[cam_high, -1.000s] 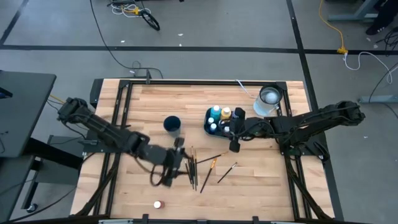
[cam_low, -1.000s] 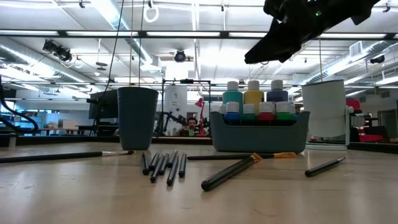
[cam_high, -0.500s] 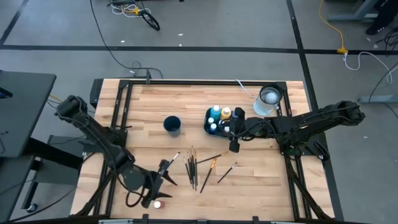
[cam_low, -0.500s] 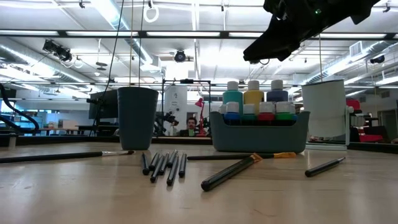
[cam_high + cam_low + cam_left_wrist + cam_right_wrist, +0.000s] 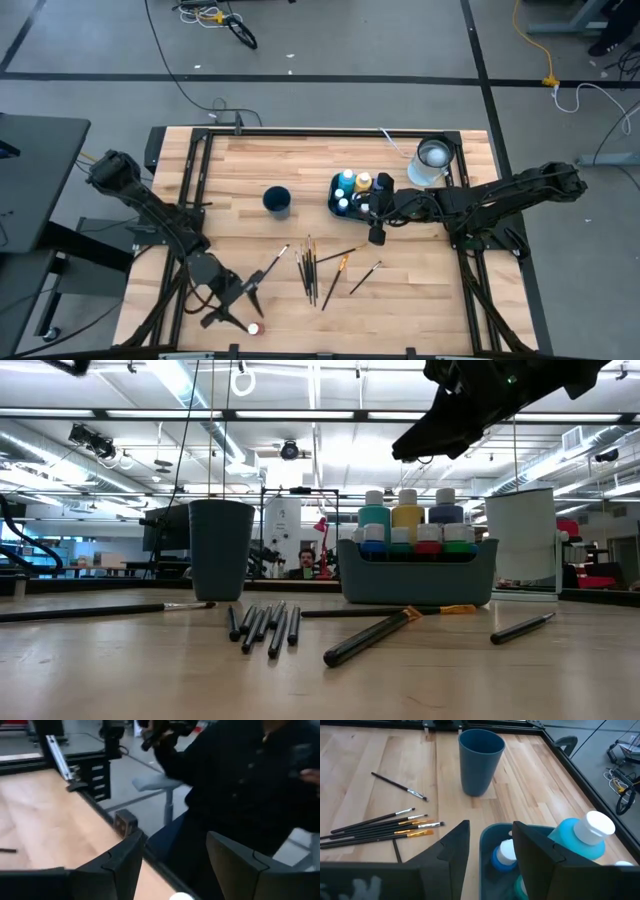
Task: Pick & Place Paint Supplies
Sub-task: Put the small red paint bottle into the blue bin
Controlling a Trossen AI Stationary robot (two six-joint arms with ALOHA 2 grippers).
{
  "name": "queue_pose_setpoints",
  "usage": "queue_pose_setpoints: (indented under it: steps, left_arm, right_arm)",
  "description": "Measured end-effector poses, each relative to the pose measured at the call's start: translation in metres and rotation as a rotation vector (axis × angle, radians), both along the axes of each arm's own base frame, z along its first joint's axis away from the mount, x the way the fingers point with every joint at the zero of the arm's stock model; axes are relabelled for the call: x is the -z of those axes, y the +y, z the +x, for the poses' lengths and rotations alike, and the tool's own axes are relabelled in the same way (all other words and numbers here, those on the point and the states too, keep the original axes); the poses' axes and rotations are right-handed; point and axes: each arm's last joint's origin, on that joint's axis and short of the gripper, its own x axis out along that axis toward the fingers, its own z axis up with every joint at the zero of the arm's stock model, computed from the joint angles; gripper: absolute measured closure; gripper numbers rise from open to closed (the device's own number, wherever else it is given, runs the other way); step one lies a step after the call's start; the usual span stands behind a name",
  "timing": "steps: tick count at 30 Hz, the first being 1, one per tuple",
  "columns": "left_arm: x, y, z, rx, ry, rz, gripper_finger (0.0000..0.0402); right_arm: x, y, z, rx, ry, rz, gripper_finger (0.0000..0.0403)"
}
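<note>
Mostly, the bottles [image 5: 407, 520] are already packed in the blue-grey bin [image 5: 338, 195] mid-table; one stray bottle [image 5: 254, 328] lies at the near edge. The paintbrushes [image 5: 310, 268] lie loose on the wood, the blue cup [image 5: 277, 201] apparently unfilled. The left gripper [image 5: 236, 305] hangs open and empty just beside the stray; the right gripper [image 5: 490, 845] hovers open over the bin.
</note>
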Motion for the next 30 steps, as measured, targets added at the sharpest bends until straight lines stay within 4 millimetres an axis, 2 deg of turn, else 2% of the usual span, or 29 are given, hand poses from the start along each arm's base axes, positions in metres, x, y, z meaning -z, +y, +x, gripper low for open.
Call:
queue_pose_setpoints:
  steps: [7, 14, 19, 30]
  left_arm:
    - [0.020, -0.001, -0.004, -0.012, 0.054, 0.057, 0.0176]
    - [0.037, -0.018, -0.005, 0.119, 0.031, 0.049, 0.0176]
    - [0.051, -0.020, -0.002, 0.042, 0.051, 0.106, 0.0176]
    - [0.060, -0.024, 0.001, 0.074, 0.033, 0.109, 0.0176]
  right_arm:
    - [0.000, 0.000, 0.000, 0.010, -0.001, 0.022, 0.0250]
    - [0.000, 0.000, 0.000, 0.021, -0.005, 0.041, 0.0250]
    - [0.000, 0.000, 0.000, 0.021, -0.006, 0.042, 0.0250]
    - [0.000, 0.000, 0.000, 0.023, -0.008, 0.047, 0.0250]
